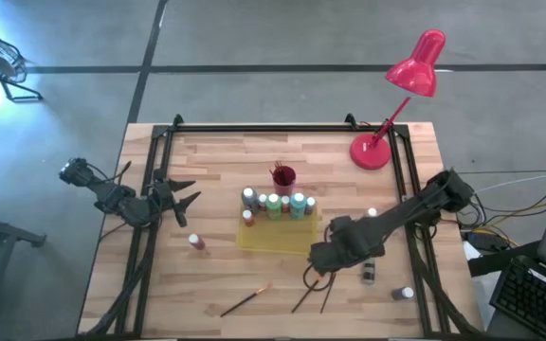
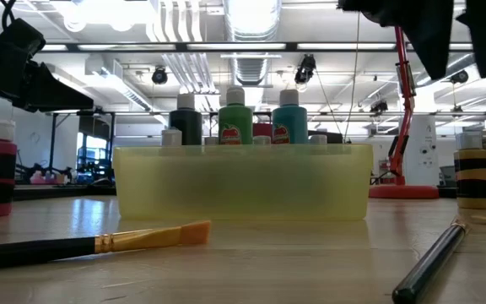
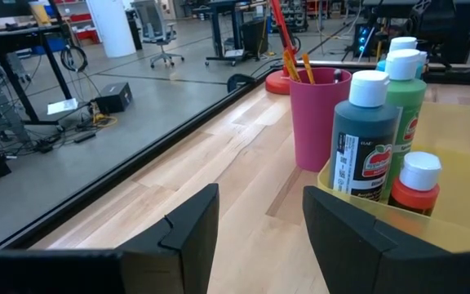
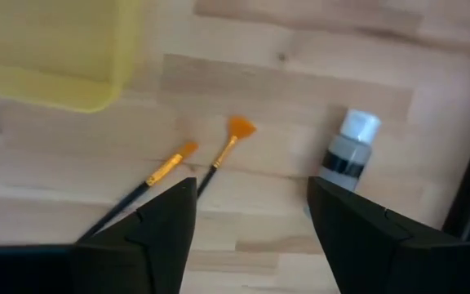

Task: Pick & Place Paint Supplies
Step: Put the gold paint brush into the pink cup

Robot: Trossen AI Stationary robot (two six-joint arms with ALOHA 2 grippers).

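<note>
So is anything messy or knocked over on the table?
Yes. A grey paint bottle with a white cap lies tipped on its side on the wooden table, near two dark-handled orange-tipped brushes. The other bottles stand upright. Nothing looks spilled.

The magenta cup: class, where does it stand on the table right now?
In the high view the magenta cup stands near the table's middle, just behind the yellow tray and its row of paint bottles, with brushes upright inside it.

A yellow tray (image 1: 254,239) lies in the middle of the wooden bench (image 1: 226,161). Just behind it stands a magenta cup (image 1: 283,177). A red desk lamp (image 1: 401,99) stands at the far right corner.
</note>
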